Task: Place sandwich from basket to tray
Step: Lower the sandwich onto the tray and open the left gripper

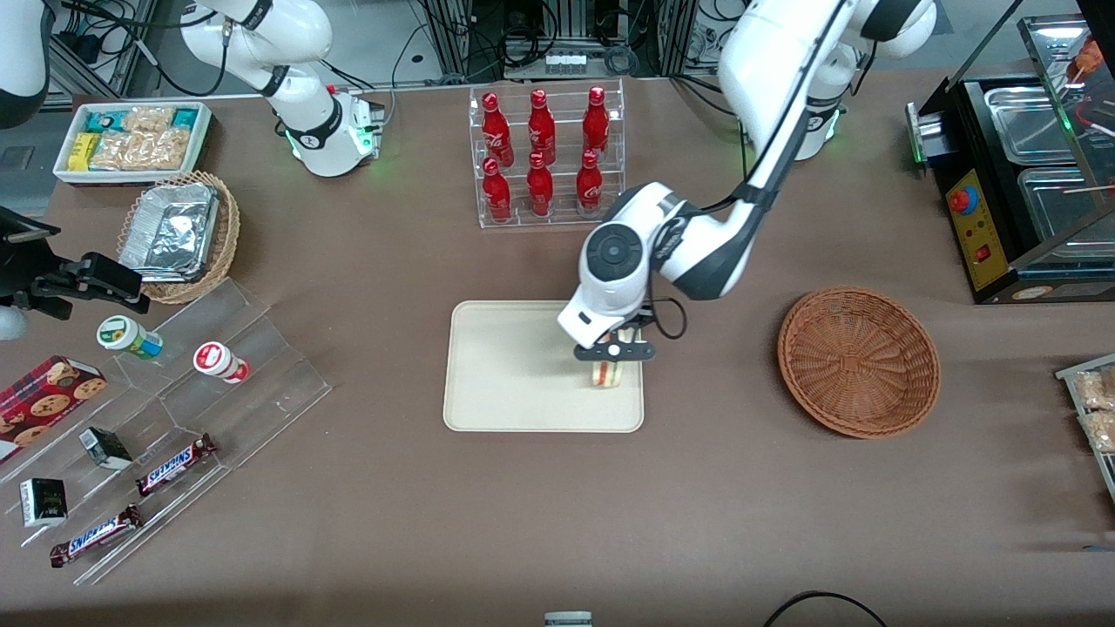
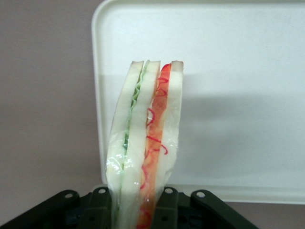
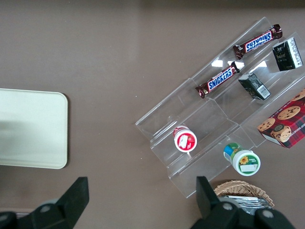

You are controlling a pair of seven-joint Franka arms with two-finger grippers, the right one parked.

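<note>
Your claw (image 1: 614,352) is clamped on the sandwich (image 1: 607,373), holding it upright just above the tray (image 1: 505,374) for release; the basket (image 1: 858,361) sits empty.

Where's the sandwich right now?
The sandwich is held in the gripper over the tray, at the tray's end nearest the empty basket. Whether it touches the tray is unclear.

Bright, even overhead light; soft shadows, glare on the tray (image 2: 248,57), sharp focus.
</note>
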